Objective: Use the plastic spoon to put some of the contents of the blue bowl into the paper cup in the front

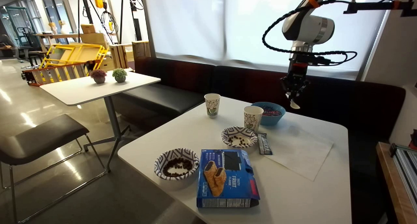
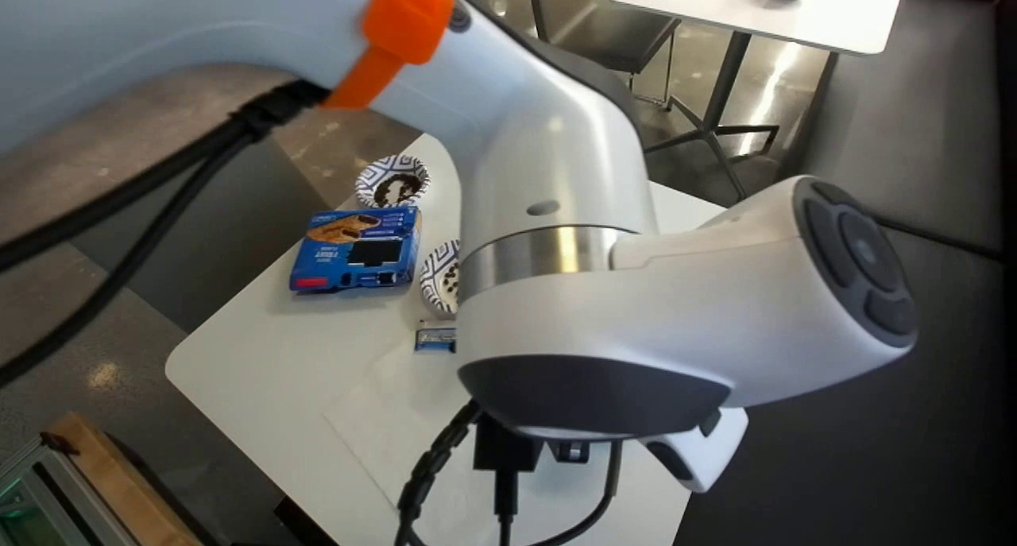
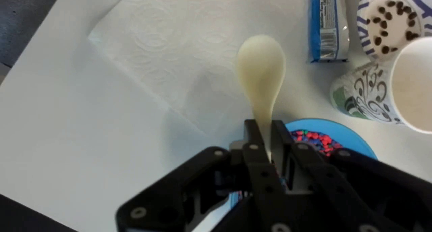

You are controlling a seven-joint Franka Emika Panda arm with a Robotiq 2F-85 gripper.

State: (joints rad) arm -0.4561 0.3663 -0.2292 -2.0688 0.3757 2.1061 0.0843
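My gripper is shut on the handle of the whitish plastic spoon, in the air above the table. In the wrist view the spoon points away from the fingers, and I see no pieces on it. The blue bowl holds red, blue and green bits. In the wrist view the fingers partly cover the bowl. A patterned paper cup stands beside it, also in the wrist view. Another paper cup stands farther off. The arm hides gripper, bowl and cups in an exterior view.
Two dark-and-white patterned dishes hold dark round pieces. A blue box lies at a table edge. A wrapped bar lies by the near cup. A white paper towel lies on the white table. A bench runs behind.
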